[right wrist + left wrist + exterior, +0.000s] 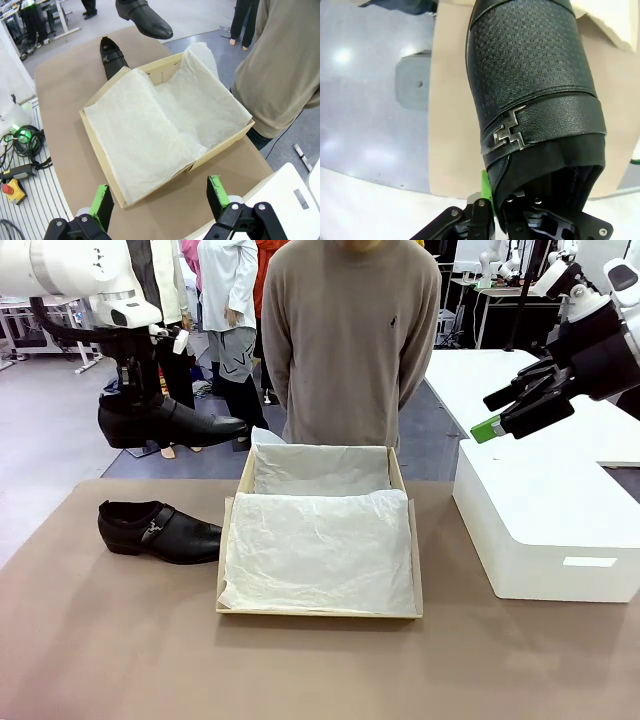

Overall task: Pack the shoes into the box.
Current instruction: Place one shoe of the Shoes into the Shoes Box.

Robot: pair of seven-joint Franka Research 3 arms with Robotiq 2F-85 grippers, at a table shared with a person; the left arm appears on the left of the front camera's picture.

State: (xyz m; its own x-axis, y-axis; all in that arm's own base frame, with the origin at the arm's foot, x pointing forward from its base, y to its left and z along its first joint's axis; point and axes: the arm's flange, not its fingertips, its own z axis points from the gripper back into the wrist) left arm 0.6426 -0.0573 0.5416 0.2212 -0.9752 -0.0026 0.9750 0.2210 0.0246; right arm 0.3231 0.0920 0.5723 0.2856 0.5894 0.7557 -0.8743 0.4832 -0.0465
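Above the brown table (120, 640), the left gripper (133, 390) is clamping a glossy embossed shoe (175, 425); the right gripper (492, 412) is hanging open.

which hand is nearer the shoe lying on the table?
Left. The left hand, gripping the other shoe, hangs roughly above the table shoe. The right hand, open, is far past the box.
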